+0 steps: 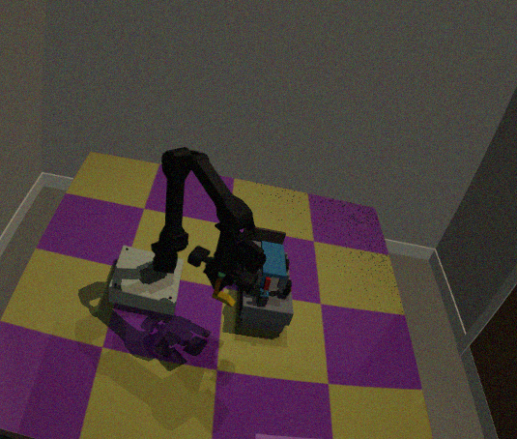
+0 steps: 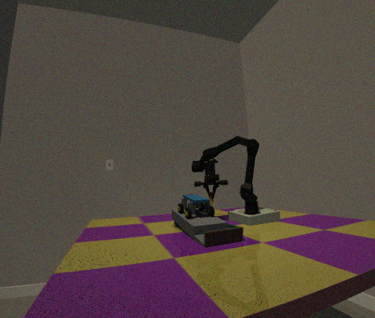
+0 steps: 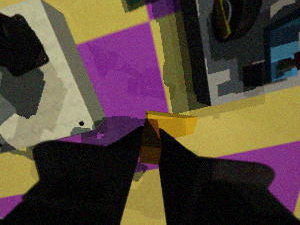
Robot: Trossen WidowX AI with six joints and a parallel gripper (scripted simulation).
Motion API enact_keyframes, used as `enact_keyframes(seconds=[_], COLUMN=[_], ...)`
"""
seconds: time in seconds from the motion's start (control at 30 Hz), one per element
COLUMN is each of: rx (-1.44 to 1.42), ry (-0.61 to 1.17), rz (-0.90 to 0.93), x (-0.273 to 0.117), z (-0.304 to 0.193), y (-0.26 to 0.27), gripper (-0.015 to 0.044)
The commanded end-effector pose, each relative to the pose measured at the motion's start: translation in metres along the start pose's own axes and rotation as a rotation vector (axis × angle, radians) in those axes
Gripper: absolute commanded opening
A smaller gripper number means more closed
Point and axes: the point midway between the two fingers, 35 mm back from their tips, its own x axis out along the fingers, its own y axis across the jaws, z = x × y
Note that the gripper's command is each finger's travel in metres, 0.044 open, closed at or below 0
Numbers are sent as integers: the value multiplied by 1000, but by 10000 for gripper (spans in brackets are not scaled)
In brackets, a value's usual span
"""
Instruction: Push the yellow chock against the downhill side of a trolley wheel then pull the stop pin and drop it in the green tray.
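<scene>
My gripper [image 1: 218, 281] [image 2: 211, 197] [image 3: 150, 131] is shut on the chock's orange handle. The yellow chock [image 1: 225, 298] [image 2: 212, 202] [image 3: 177, 125] hangs in the air beside the ramp's uphill end, on the robot base's side; its black base cannot be made out. The blue-topped trolley [image 1: 273, 259] [image 2: 196, 198] stands on the grey ramp [image 1: 267, 316] [image 2: 209, 225]. The red-headed stop pin [image 1: 267, 283] [image 2: 191, 194] stands at the trolley's uphill end. The green tray [image 2: 233, 226] cannot be made out.
The pale robot base block [image 1: 145, 302] [image 2: 256, 218] [image 3: 65, 94] stands across a gap from the ramp. A dark low wall [image 1: 268, 235] [image 2: 224, 236] closes the ramp's downhill end. The arm hides part of the ramp's near side in the top view.
</scene>
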Motion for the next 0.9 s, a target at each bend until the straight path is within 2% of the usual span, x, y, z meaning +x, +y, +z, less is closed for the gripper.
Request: enact_keyframes(seconds=[0.0,0.27,0.5,0.87], rx=[-5,-5,1,343], ry=[-2,-2,-2,-2], rz=[-6,-6,-6,-4], x=[-14,-40,-43,-43], z=[0,1,1,1], y=[-2,-4,-4,-4], gripper=[0,0,0,0])
